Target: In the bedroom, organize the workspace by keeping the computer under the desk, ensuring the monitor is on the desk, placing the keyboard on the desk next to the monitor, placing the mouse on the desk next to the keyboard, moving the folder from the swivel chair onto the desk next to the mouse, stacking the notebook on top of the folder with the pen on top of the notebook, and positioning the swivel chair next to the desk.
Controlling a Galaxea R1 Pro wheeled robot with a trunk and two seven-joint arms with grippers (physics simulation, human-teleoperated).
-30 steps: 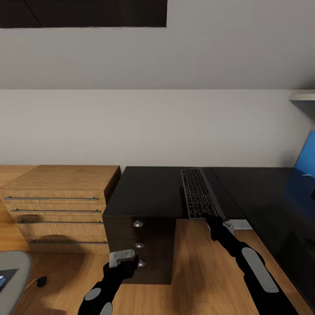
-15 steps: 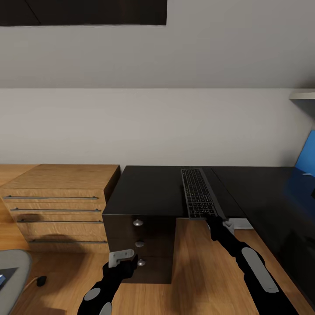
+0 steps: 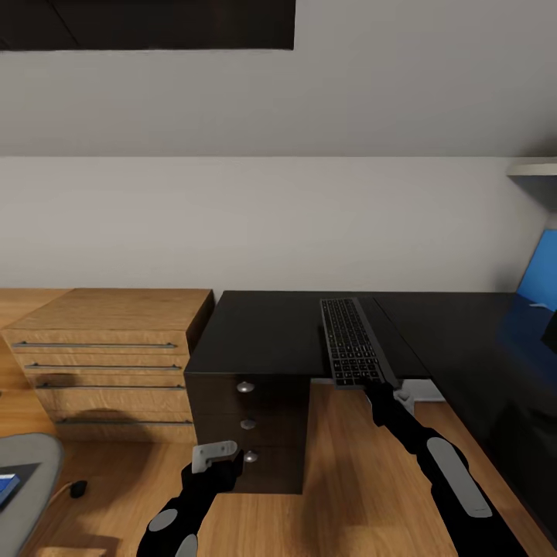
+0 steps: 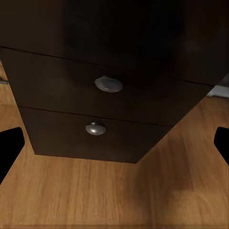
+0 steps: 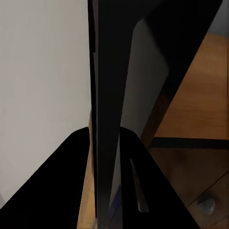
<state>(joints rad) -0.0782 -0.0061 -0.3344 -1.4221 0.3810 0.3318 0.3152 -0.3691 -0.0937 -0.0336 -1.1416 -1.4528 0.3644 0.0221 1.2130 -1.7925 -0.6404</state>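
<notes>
- Change noted: against the head pictures of 1 s and 0.5 s ago, the whole scene sits slightly higher and further right, chest, counter and chair alike. I read this as my own camera or base moving, not the things. The keyboard's place relative to the counter edge has shifted slightly; relative to my right arm it is unchanged.
- Meaning for the task, as a judgement: the keyboard placement is in its closing step; setting it down, then release, looks to be what remains, and the monitor it should sit beside is not identifiable here.
- Keyboard: held in the air by my right tool, in front of the black counter in the view, its near end at the front edge, slightly past it in the view.
- Right tool: at the keyboard's near end; in the right wrist view a thin dark slab runs edge-on between my fingers, so I take it as gripping the keyboard.
- Left tool: spread wide, holding nothing, low before the counter's drawer unit.
- Containers: drawer unit, 3 knobs in the head view, 2 in the left wrist view, all drawers closed, contents unseen. Light-wood chest beside it, drawers closed.
- Swivel chair: grey seat at the lower-left corner, well apart from the counter; a sliver of blue folder lies on it.
</notes>
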